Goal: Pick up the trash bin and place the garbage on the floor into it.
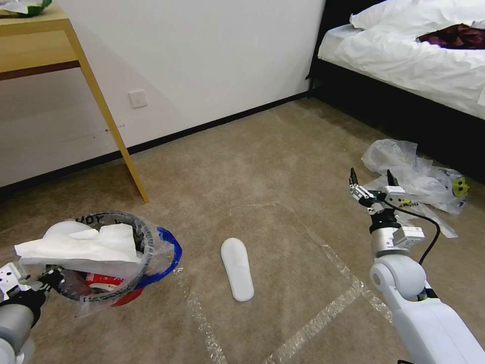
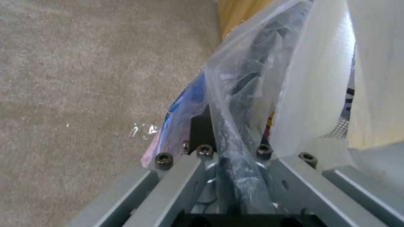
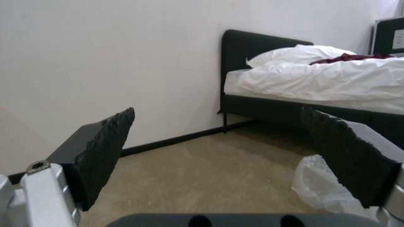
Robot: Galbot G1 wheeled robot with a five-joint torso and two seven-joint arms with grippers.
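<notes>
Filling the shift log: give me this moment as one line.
left gripper: shut on lined trash bin's rim | right gripper: open, raised, empty | white flat slipper: on beige carpet | clear plastic bags: beside bed

Left end effector (image 1: 48, 277) low, clamped; right end effector (image 1: 370, 178) raised, fingers spread, empty
</notes>
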